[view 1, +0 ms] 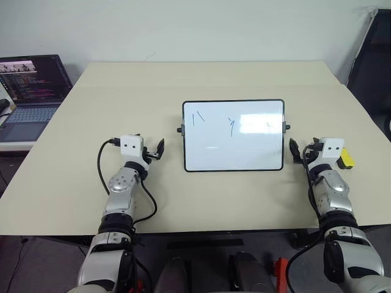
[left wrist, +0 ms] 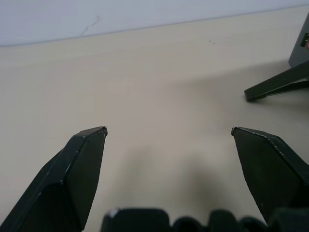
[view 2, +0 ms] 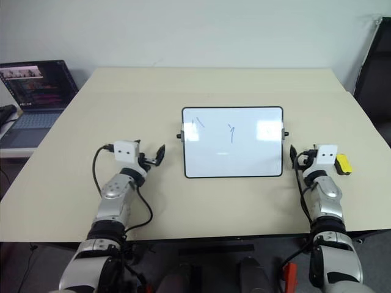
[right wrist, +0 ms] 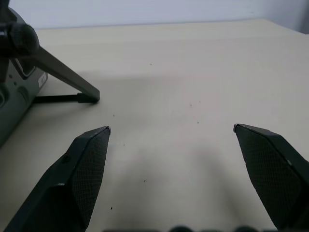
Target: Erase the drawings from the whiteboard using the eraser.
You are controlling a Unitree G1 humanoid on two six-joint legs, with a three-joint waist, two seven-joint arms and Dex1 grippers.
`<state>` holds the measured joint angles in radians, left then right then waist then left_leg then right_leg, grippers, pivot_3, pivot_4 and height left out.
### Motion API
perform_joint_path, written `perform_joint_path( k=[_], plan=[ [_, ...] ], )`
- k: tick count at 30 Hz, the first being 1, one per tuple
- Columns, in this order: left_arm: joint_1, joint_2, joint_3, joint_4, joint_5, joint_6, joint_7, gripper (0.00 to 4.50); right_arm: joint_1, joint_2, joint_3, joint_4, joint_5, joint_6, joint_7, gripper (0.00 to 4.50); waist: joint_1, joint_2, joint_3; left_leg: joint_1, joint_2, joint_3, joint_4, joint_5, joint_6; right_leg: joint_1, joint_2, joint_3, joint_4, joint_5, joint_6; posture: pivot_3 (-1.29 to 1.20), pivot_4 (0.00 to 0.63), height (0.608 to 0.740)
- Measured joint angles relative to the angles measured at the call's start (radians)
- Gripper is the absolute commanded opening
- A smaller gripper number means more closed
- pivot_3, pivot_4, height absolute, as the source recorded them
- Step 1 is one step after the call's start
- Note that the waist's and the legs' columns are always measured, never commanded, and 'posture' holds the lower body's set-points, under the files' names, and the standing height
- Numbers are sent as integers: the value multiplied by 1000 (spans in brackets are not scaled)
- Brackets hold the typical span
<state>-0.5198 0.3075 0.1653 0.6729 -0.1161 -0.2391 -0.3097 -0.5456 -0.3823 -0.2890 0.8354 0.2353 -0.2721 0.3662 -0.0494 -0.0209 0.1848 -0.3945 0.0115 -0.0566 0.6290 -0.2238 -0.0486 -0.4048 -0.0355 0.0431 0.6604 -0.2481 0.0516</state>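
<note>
The whiteboard (view 1: pixel 233 146) stands propped in the middle of the beige table (view 1: pixel 208 79), black-framed with side knobs. The drawings are thin blue marks along its upper part: two short strokes (view 1: pixel 197 118), a squiggle (view 1: pixel 231 126) and a faint cross-like mark (view 1: pixel 269 127). The eraser (view 1: pixel 346 158), a small yellow block, lies on the table just right of my right wrist. My right gripper (view 1: pixel 302 151) hovers open and empty beside the board's right edge. Left of the board, my left gripper (view 1: pixel 156 149) is open and empty too. The board's rear stand leg (right wrist: pixel 63 72) shows in the right wrist view.
An open laptop (view 1: pixel 30 91) with a lit screen sits on a side surface at the far left. A dark object (view 1: pixel 374 61) stands past the table's right edge. Bare tabletop stretches behind and in front of the board.
</note>
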Motion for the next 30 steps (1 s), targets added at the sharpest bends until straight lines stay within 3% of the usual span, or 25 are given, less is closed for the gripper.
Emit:
perform_joint_path(
  k=[11, 14, 18, 21, 25, 30],
  plan=[
    [48, -3, 3, -76, -64, 63, -67, 4500, 53, 7, -4, -95, 20, 46, -9, 4479, -1, 0, 0, 0, 0, 0, 0, 0, 0, 0, 0, 0, 1, 0, 0, 0, 150, 740],
    [80, 88, 1, -184, -131, 148, -208, 4500, 73, 2, -4, -142, 27, 77, 6, 4479, -7, 0, 0, 0, 0, 0, 0, 0, 0, 0, 0, 1, 1, 0, 0, 0, 150, 740],
    [130, 337, 0, -448, -351, 468, -542, 4500, 115, -42, -26, -226, 64, 144, 39, 4479, -10, 1, 1, -1, 1, 0, 0, 0, 0, -2, 1, 0, 1, 0, 0, 0, 150, 740],
    [105, 401, -26, -643, -495, 655, -695, 4500, 131, -60, -40, -286, 80, 195, 55, 4479, 3, 1, 1, 0, 0, 0, 0, 0, 0, 0, 0, 0, 0, 0, 0, 0, 150, 740],
    [6, 285, -174, -757, -539, 752, -740, 4500, 136, -96, -46, -325, 101, 242, 86, 4479, 17, 1, 1, 0, 0, 1, 2, 0, 0, 1, 0, 0, -1, -1, 4, 0, 150, 740],
    [-40, 76, -342, -720, -470, 733, -723, 4500, 121, -210, -123, -288, 122, 288, 81, 4479, 14, 1, 1, 0, 0, 3, 1, 0, 0, 0, 0, 3, -2, 0, 1, 0, 150, 740]
  ],
)
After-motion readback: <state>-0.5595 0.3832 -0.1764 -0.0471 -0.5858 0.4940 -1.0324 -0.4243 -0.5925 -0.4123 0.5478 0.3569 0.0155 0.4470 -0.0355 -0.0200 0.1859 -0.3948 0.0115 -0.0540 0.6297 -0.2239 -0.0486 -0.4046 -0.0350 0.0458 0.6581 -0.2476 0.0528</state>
